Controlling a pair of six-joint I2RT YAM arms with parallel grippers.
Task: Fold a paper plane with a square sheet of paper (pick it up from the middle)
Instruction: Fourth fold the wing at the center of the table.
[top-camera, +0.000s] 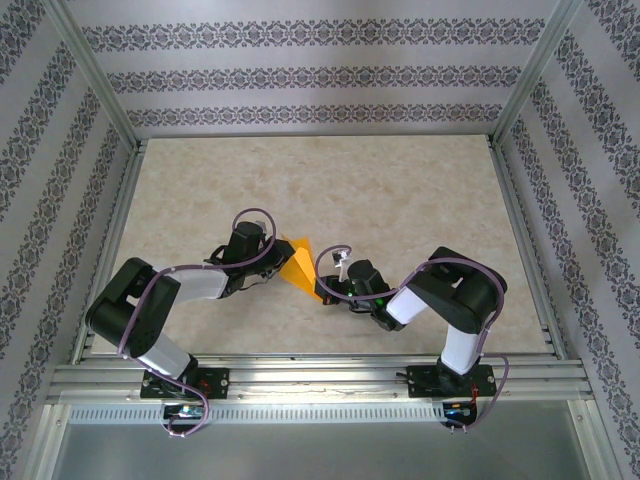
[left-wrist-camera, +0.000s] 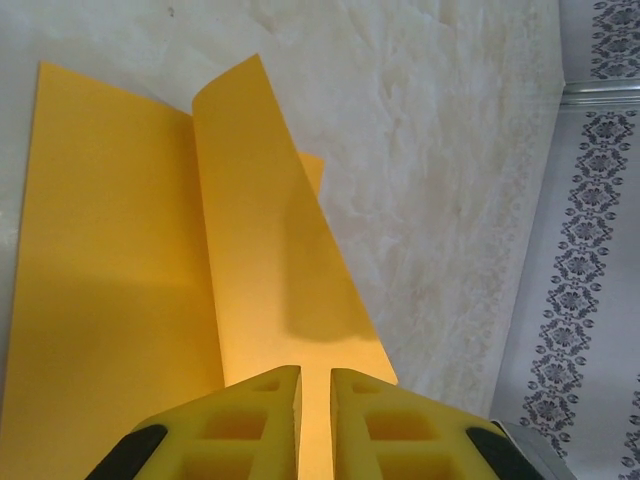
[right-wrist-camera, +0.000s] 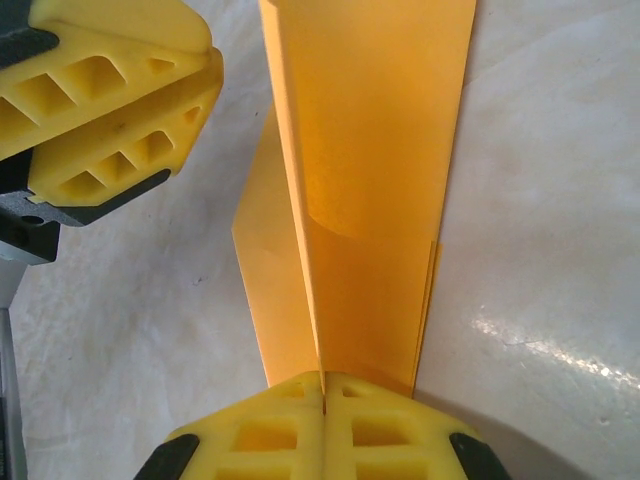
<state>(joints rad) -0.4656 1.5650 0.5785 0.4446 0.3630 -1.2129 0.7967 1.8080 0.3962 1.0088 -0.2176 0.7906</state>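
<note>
The right tool (right-wrist-camera: 323, 385) is clamped on the folded square sheet of paper (right-wrist-camera: 370, 150), probably to steady its crease. The sheet lies just 6 o'clock of the middle of the surface (top-camera: 400, 190). The left tool (left-wrist-camera: 315, 378), at the sheet's 9 o'clock, is nearly closed and empty beside a raised flap.

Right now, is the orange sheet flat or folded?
Folded, not flat: the orange sheet stands up in a creased ridge pinched in the right gripper, with layered edges showing.
</note>
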